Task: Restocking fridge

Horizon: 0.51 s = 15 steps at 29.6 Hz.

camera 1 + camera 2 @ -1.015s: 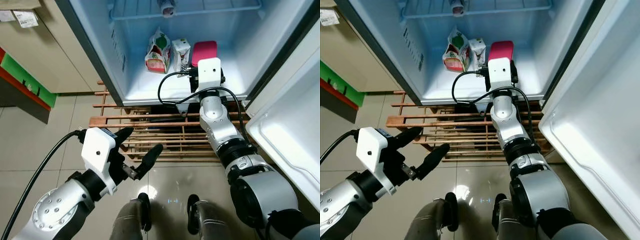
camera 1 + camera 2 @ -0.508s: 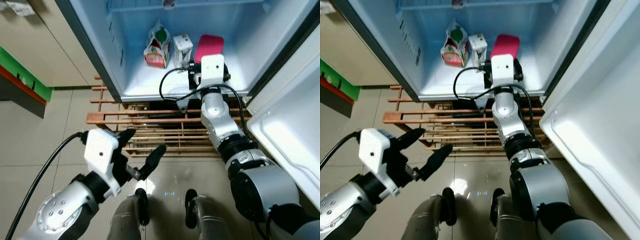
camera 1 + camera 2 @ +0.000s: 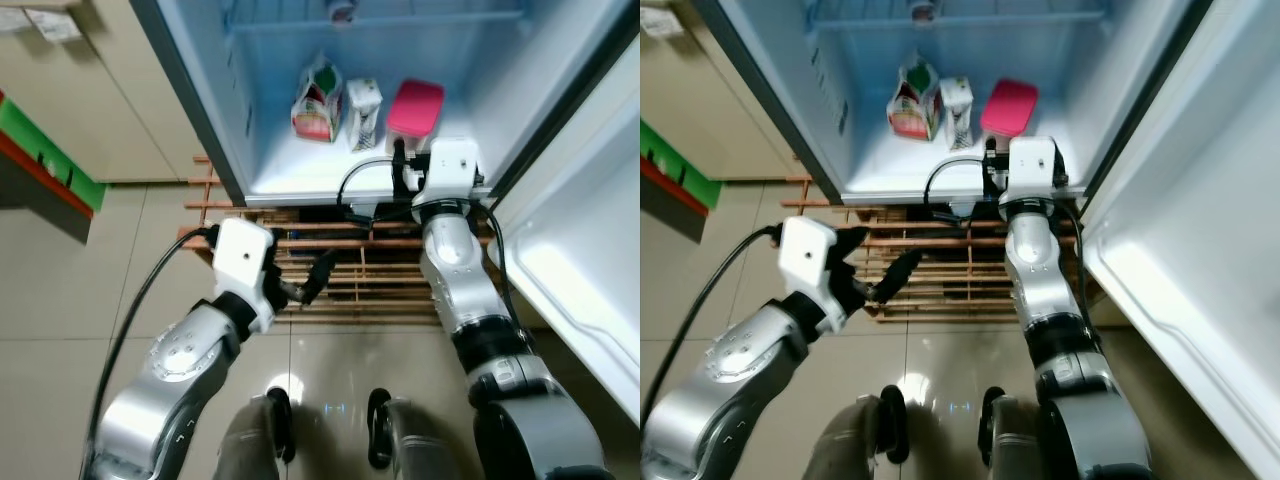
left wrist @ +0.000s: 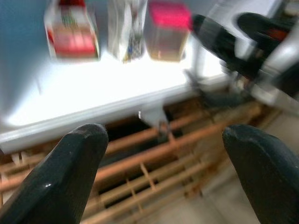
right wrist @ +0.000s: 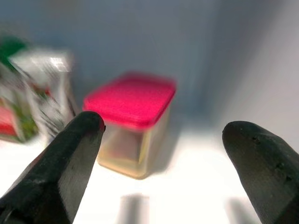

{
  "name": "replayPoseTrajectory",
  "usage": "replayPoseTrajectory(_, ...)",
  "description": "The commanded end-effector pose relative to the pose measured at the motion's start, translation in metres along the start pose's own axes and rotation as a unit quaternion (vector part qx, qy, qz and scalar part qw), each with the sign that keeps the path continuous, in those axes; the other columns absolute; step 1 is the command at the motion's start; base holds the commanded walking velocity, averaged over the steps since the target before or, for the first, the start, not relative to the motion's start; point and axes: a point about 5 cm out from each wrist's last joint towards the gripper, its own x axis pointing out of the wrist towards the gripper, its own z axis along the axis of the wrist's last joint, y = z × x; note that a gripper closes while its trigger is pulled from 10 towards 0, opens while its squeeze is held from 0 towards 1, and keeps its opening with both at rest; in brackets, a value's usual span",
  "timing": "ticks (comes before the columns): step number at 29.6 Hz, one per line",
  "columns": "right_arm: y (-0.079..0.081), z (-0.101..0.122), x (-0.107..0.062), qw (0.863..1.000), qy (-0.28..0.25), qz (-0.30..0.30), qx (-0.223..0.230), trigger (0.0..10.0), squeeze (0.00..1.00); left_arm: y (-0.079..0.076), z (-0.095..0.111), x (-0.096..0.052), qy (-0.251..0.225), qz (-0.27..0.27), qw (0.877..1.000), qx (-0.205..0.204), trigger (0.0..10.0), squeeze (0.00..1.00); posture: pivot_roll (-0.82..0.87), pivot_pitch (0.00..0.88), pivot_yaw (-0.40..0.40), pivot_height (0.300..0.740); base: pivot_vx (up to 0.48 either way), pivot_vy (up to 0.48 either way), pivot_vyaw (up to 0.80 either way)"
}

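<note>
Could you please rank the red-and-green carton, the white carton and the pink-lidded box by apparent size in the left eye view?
1. Red-and-green carton
2. Pink-lidded box, close to it
3. White carton

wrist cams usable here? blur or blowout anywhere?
Left wrist view: fridge floor blown out white, cartons smeared. Right wrist view: pink-lidded container and both fingers soft, motion-blurred. Eye views: sharp, with lamp glare on the floor tiles.

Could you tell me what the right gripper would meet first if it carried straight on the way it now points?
Most likely the pink-lidded container, standing just ahead of the open right gripper on the fridge floor; depth is unclear.
</note>
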Motion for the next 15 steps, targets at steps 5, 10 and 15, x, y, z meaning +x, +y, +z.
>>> replayPoseTrajectory(5, 0.001, 0.015, -0.042, 0.998, -0.034, 0.047, -0.010, 10.0, 0.73, 0.013, -0.004, 0.009, -0.013, 0.053, 0.999, 0.000, 10.0, 0.00, -0.11, 0.000, 0.015, 0.740, 0.000, 0.000, 0.00)
replayPoseTrajectory(10, -0.025, 0.000, -0.102, 1.000, -0.001, 0.025, 0.011, 10.0, 0.00, 0.041, 0.002, -0.007, -0.053, 0.149, 0.987, 0.024, 10.0, 0.00, -0.09, 0.000, 0.007, 0.740, 0.000, 0.000, 0.00)
replayPoseTrajectory(15, -0.048, -0.019, -0.095, 0.997, 0.048, -0.033, 0.043, 10.0, 0.00, 0.043, 0.005, 0.007, -0.071, 0.159, 0.984, 0.046, 10.0, 0.00, -0.09, 0.000, 0.019, 0.740, 0.000, 0.000, 0.00)
